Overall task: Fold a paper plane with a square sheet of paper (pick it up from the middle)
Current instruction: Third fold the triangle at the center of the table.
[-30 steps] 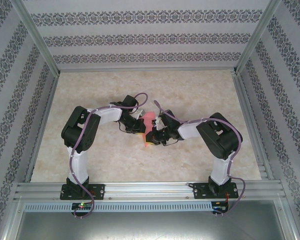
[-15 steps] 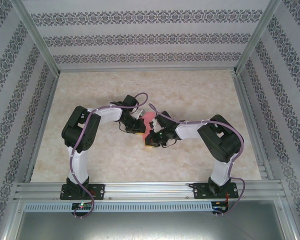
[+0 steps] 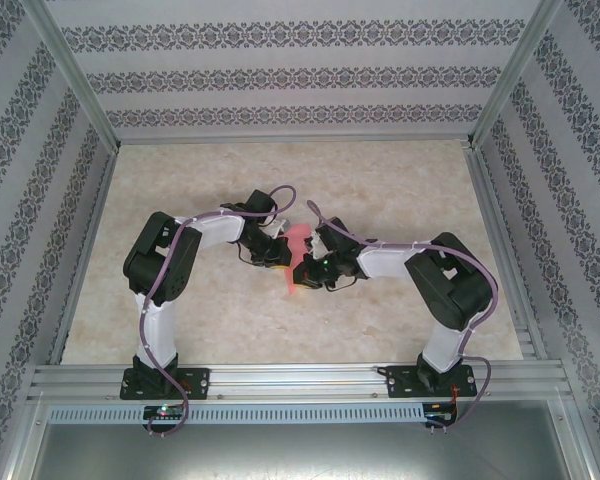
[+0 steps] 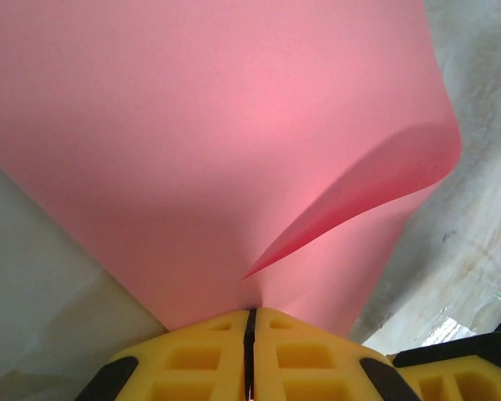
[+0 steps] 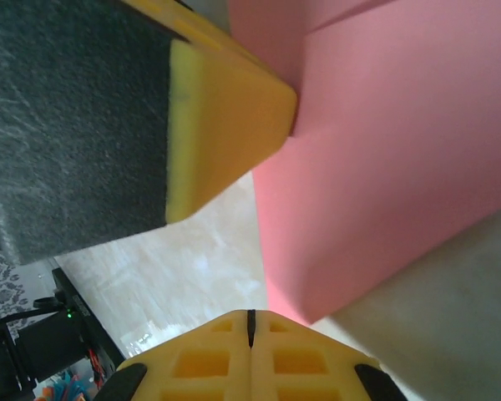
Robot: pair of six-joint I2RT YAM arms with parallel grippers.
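Salmon-pink thin square sheet of paper [image 3: 298, 248], curled, is held above the pale marbled bench [image 3: 400, 190], mid-bench between the white-and-black left arm [image 3: 160, 262] and right arm [image 3: 445, 280]. The left jaws are clamped on one edge of it, yellow foam pads [image 4: 221, 327] meeting. The right jaws are closed too, a sheet corner just beside their tips; whether they pinch it I cannot tell.

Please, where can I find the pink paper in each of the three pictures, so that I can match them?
Top view: the pink paper is small, raised near the middle of the table.
Left wrist view: the paper spreads across the upper part, pinched at the bottom by the left tool.
Right wrist view: the paper covers the right side.
Shared landmark: the beige marbled table behind the paper.
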